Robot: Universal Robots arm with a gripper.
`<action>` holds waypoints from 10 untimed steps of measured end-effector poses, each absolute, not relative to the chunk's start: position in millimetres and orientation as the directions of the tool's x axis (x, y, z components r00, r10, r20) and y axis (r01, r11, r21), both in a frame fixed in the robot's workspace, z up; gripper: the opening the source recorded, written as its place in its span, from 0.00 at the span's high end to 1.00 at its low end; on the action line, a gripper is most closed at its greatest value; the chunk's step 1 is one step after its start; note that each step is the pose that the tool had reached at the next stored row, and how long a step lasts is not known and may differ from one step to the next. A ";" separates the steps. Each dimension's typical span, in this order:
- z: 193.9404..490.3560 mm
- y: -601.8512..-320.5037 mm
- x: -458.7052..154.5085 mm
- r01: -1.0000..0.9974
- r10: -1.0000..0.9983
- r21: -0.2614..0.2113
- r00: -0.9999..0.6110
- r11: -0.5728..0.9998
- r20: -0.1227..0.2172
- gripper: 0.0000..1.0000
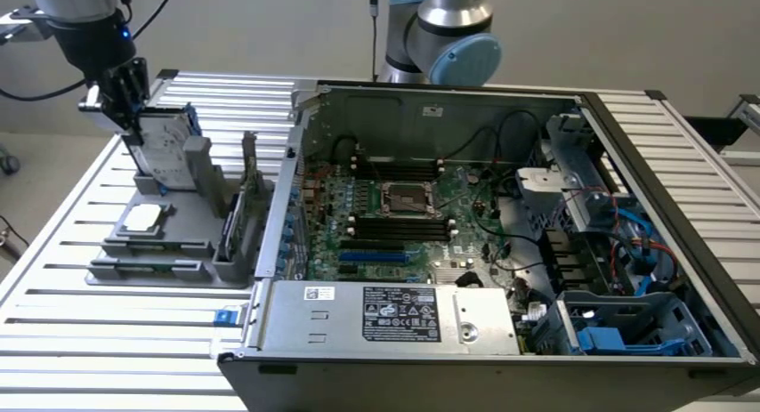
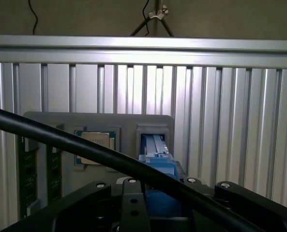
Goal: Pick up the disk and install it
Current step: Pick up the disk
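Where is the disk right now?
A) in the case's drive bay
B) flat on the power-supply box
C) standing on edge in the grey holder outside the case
C: the disk stands on edge in the grey holder, with the gripper at its top.

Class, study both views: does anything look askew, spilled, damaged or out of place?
Nothing stands out. The disk stands on edge in the grey holder, the end effector at its top.
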State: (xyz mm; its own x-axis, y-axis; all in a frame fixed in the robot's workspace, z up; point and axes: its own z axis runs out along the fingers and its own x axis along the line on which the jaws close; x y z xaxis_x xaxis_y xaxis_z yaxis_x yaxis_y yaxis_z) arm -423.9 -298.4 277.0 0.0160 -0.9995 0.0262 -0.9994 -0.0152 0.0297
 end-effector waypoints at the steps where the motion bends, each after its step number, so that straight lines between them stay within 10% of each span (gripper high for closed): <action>1: 277.5 -298.4 -424.0 -0.999 -1.000 0.030 0.016 -0.015 0.026 0.67; 10: 298.1 -298.4 -423.9 -0.999 -1.000 0.030 0.016 -0.015 0.026 0.67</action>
State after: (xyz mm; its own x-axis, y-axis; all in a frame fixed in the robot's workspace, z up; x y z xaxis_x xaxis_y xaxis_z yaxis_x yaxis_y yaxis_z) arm -423.9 -298.4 298.1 0.0160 -0.9995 0.0262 -0.9994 -0.0152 0.0296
